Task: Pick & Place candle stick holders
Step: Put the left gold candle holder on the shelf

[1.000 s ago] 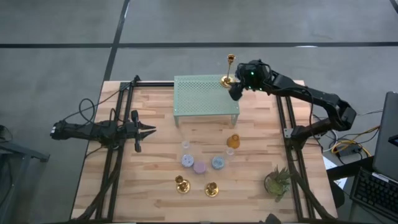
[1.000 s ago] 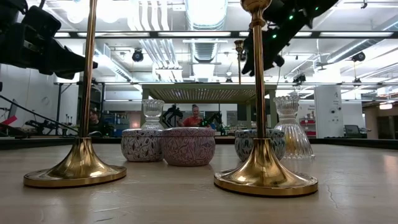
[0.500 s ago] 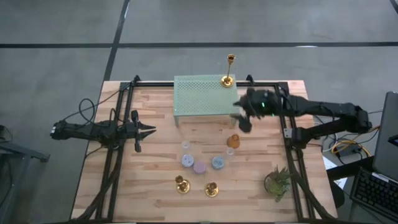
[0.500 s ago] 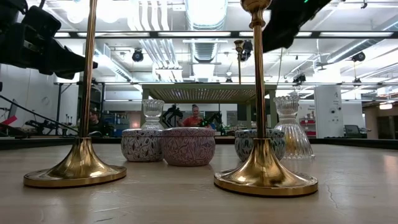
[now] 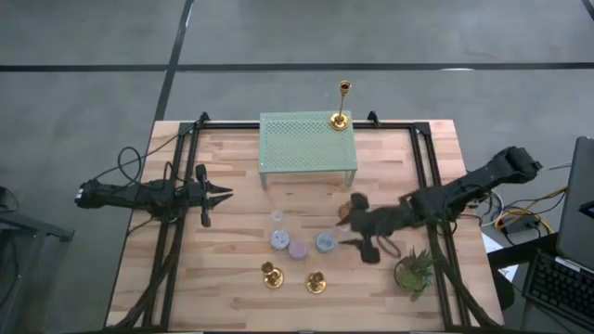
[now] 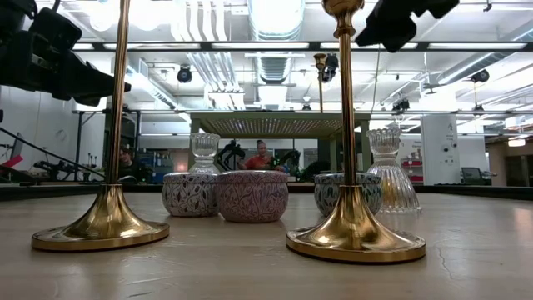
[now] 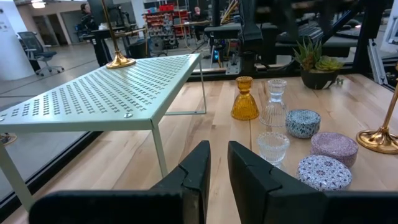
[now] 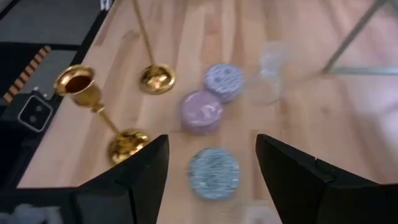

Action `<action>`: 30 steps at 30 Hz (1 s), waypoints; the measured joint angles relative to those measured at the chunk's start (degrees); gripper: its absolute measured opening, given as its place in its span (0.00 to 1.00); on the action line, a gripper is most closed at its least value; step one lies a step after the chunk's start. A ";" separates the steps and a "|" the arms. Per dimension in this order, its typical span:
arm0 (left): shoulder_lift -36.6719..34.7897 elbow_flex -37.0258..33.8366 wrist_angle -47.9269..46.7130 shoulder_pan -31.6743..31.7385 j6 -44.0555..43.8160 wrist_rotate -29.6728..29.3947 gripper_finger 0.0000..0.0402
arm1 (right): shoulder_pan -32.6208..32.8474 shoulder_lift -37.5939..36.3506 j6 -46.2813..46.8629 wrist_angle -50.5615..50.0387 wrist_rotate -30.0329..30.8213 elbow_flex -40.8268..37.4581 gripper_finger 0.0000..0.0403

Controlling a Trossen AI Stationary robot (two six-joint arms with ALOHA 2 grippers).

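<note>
The right gripper (image 5: 364, 243) hovers spread and empty above the candle tins near the table's (image 5: 232, 278) front edge, two gold candle stick holders (image 5: 272, 275) standing just in front, a third (image 5: 341, 119) on the green rack's (image 5: 306, 144) back right corner, while the left gripper (image 5: 225, 194), slightly open and empty, waits at the left edge.

Pretty even overhead lighting from bright ceiling strips (image 6: 275, 15), soft shadows on the table (image 5: 232, 269), some glare on the gold candlestick bases (image 6: 356, 237), and the right wrist view's smeared with motion blur.
</note>
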 joint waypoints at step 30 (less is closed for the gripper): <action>0.00 -0.02 0.02 0.00 0.01 0.00 0.15 | 4.34 -24.69 -2.67 3.91 4.60 -15.47 0.03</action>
